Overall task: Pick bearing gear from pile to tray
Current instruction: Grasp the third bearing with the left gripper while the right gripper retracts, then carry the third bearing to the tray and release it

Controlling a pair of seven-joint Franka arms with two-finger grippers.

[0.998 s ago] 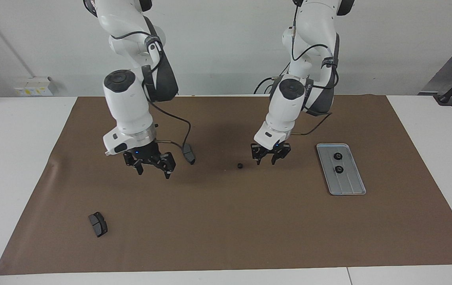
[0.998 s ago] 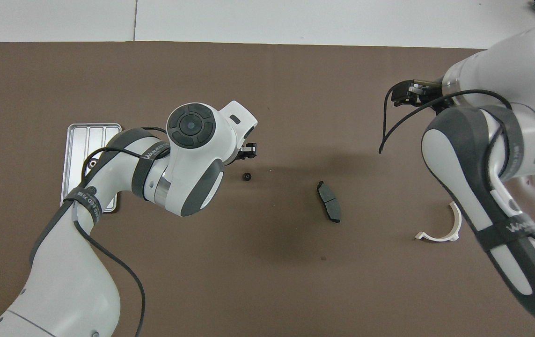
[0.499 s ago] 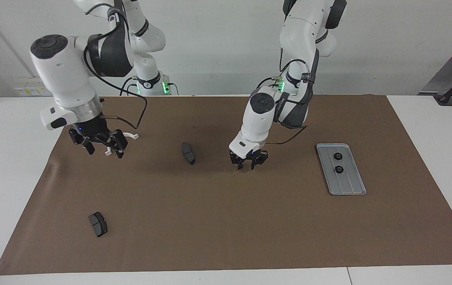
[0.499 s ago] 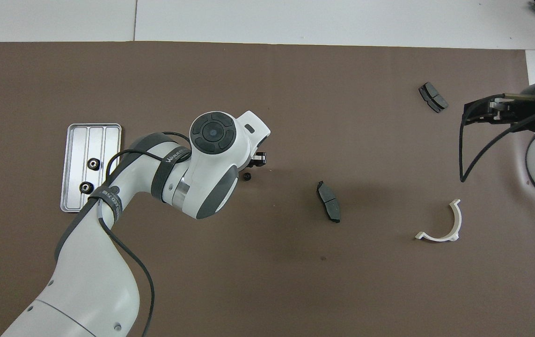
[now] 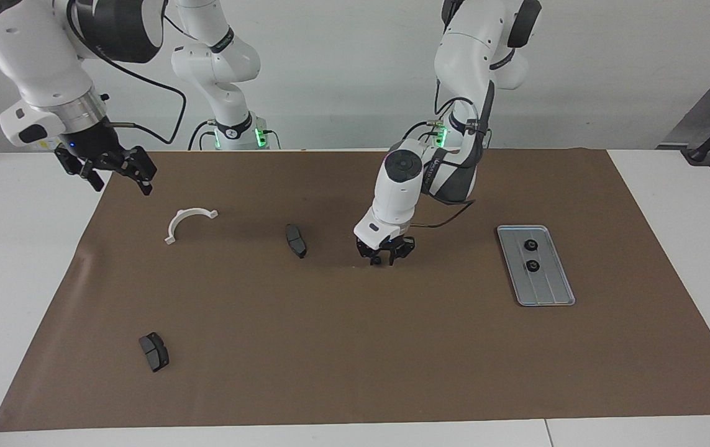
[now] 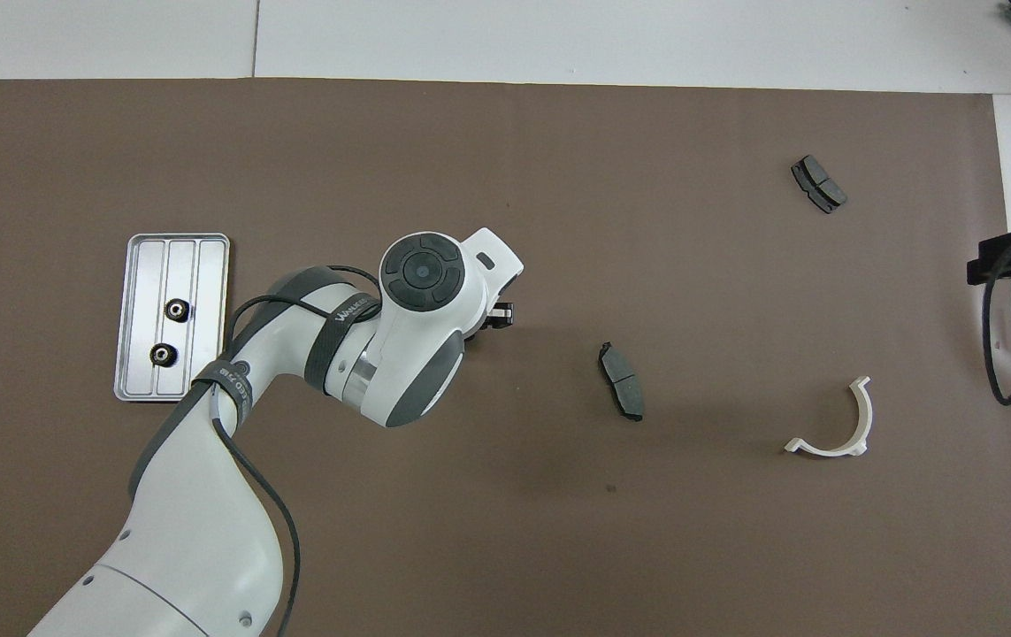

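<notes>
Black small round gear [image 5: 376, 261] sits between your left gripper [image 5: 386, 257] fingers near the mat's middle; not gripped yet; right gripper [image 5: 109, 177] spread.

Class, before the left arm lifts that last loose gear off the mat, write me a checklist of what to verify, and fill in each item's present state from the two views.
1. left gripper is down at the gear on the mat: ok.
2. Fingers firmly closed on the gear: not yet; whether they are closing, cannot tell.
3. tray has bare room: ok; two gears lie in it.
4. Way from gear to tray free of parts: ok.
5. right gripper is out of the way: ok; it waits, open, over the mat's edge at its own end.
6. Nearest dark pad lies apart from the left gripper: ok.
</notes>
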